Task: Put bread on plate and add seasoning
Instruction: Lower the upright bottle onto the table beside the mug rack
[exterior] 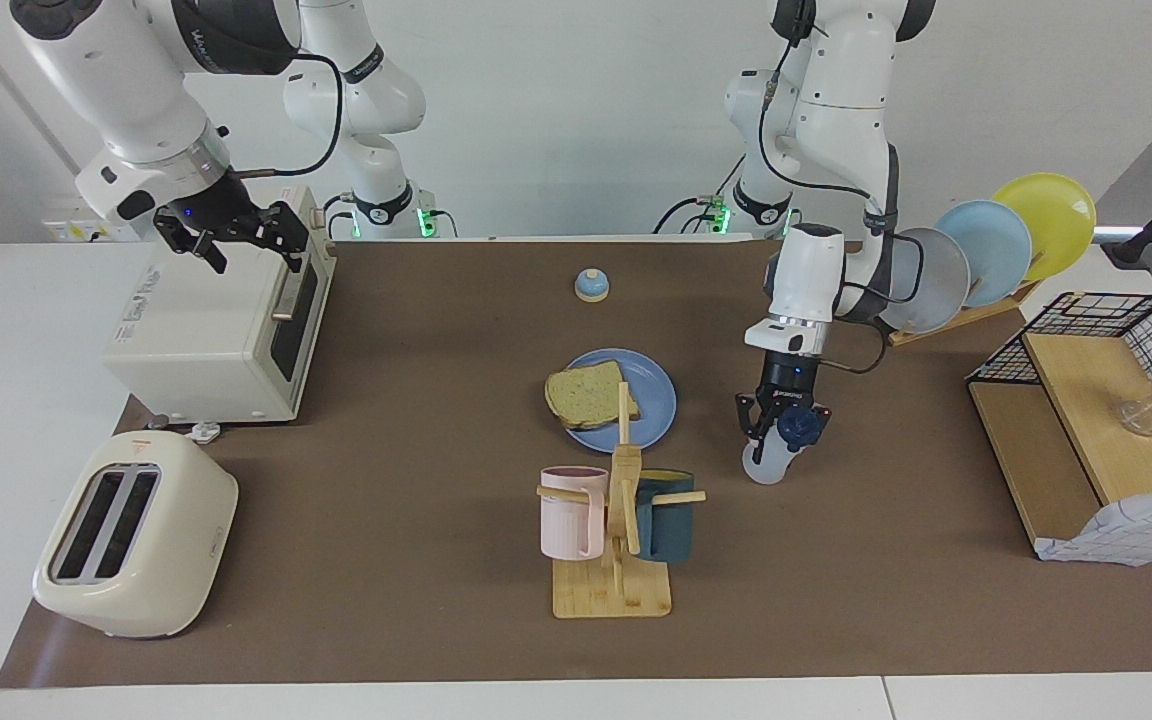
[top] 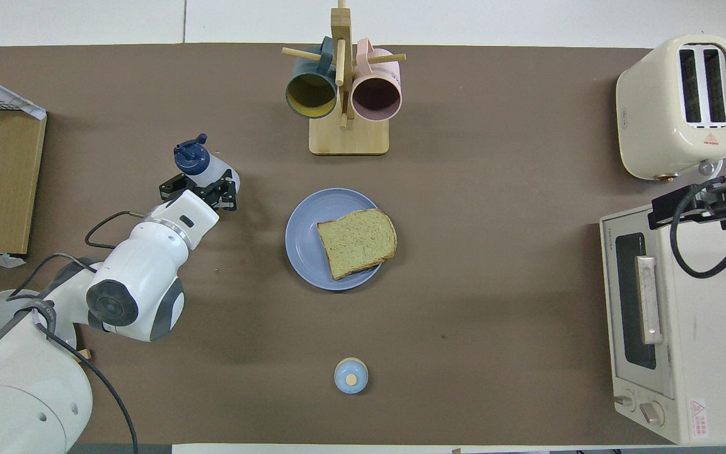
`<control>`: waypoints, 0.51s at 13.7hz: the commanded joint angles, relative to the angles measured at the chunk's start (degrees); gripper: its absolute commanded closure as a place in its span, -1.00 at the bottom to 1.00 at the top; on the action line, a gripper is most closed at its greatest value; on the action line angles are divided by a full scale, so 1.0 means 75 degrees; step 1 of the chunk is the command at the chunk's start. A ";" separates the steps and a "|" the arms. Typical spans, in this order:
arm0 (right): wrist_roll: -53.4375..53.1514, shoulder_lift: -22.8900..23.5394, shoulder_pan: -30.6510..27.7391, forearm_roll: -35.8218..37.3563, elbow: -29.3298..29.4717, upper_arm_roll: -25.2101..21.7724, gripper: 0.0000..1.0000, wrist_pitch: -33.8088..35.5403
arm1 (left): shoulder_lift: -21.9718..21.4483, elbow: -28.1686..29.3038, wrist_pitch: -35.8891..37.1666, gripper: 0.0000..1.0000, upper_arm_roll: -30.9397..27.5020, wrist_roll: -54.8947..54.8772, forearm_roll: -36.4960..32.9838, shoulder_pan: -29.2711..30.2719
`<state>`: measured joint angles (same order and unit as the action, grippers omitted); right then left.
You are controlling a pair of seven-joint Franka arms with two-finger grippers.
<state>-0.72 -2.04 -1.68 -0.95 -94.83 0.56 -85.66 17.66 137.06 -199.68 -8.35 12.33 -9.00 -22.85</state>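
The bread (exterior: 584, 396) (top: 357, 243) lies flat on the blue plate (exterior: 654, 400) (top: 303, 243) in the middle of the mat. Beside the plate, toward the left arm's end, my left gripper (exterior: 781, 436) (top: 202, 183) is shut on the seasoning (exterior: 768, 462) (top: 207, 167). This white bottle is tilted, its navy cap (exterior: 794, 427) (top: 189, 157) leaning away from the plate, and whether its base touches the mat I cannot tell. My right gripper (exterior: 239, 240) hangs open and empty over the toaster oven (exterior: 216, 330) (top: 665, 328).
A wooden mug rack (exterior: 616, 560) (top: 347, 135) with a pink and a dark blue mug stands farther from the robots than the plate. A cream toaster (exterior: 136, 535), a small bell (exterior: 591, 286), upright plates (exterior: 986, 250) and a wooden shelf with wire basket (exterior: 1086, 430) ring the mat.
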 commanded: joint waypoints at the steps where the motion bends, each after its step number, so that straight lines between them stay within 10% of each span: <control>1: 0.0131 0.0003 -0.0080 -0.0038 0.0058 0.0043 -1.00 0.0078 | 0.0094 0.0007 -0.0141 -0.30 0.0011 -0.0167 0.0016 0.0093; 3: 0.0131 0.0003 -0.0080 -0.0038 0.0058 0.0043 -1.00 0.0078 | 0.0083 0.0019 -0.0141 -0.98 0.0011 -0.0167 0.0016 0.0093; 7: 0.0142 -0.0009 -0.0080 -0.0037 0.0058 0.0043 -1.00 0.0078 | 0.0047 0.0077 -0.0141 -1.00 0.0023 -0.0167 0.0016 0.0105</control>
<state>-0.72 -2.04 -1.68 -0.95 -94.83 0.56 -85.66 17.85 137.15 -199.68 -8.41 12.20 -9.00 -22.78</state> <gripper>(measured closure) 0.000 0.013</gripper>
